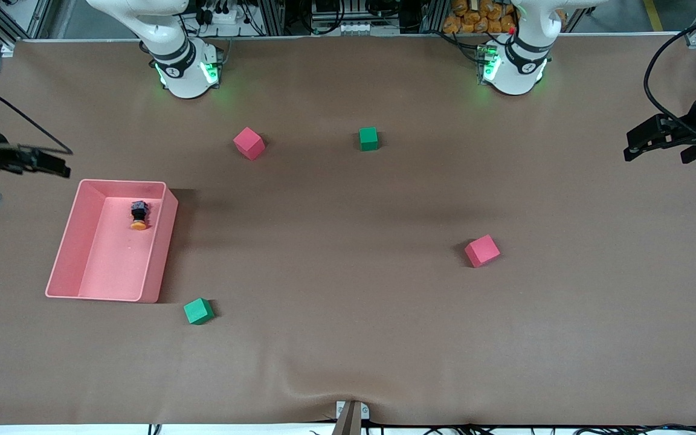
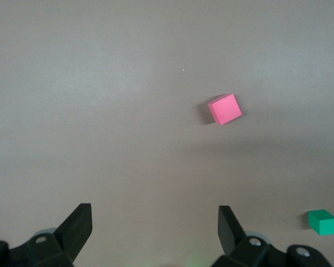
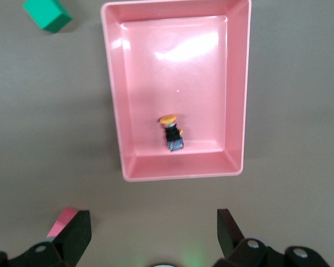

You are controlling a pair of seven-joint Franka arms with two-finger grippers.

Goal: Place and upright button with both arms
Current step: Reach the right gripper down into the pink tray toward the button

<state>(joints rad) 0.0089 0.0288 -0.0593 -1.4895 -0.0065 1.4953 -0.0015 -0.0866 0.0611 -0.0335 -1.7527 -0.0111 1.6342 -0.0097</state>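
A green cube (image 1: 198, 311) sat nearest the front camera on the brown counter (image 1: 348, 338), just beside the corner of the pink tray (image 1: 70, 241) that was closest to that camera. It also showed in the right wrist view (image 3: 47, 14), close to the tray's corner.

The pink tray (image 3: 114, 111) lay toward the right arm's end of the counter. The button (image 1: 139, 215) rested inside it, in the part of the tray farther from the front camera and close to the tray wall that faces the middle of the counter. It lay on its side, black body pointing away from the front camera and orange cap toward it. The right wrist view showed the same thing: the button (image 3: 171, 133) on the tray floor near one short wall, tipped over.

Farther from the front camera than the tray were a pink cube (image 1: 248, 143) and a second green cube (image 1: 368, 138). Another pink cube (image 1: 481, 251) lay well apart from the tray, toward the left arm's end.

The right end effector (image 1: 46, 162) hung in the air just outside the tray, its fingers (image 3: 78, 233) spread wide and empty. The left end effector (image 1: 647, 142) hovered high over the counter toward its own end, well apart from the tray, fingers (image 2: 78, 225) likewise wide open and holding nothing.
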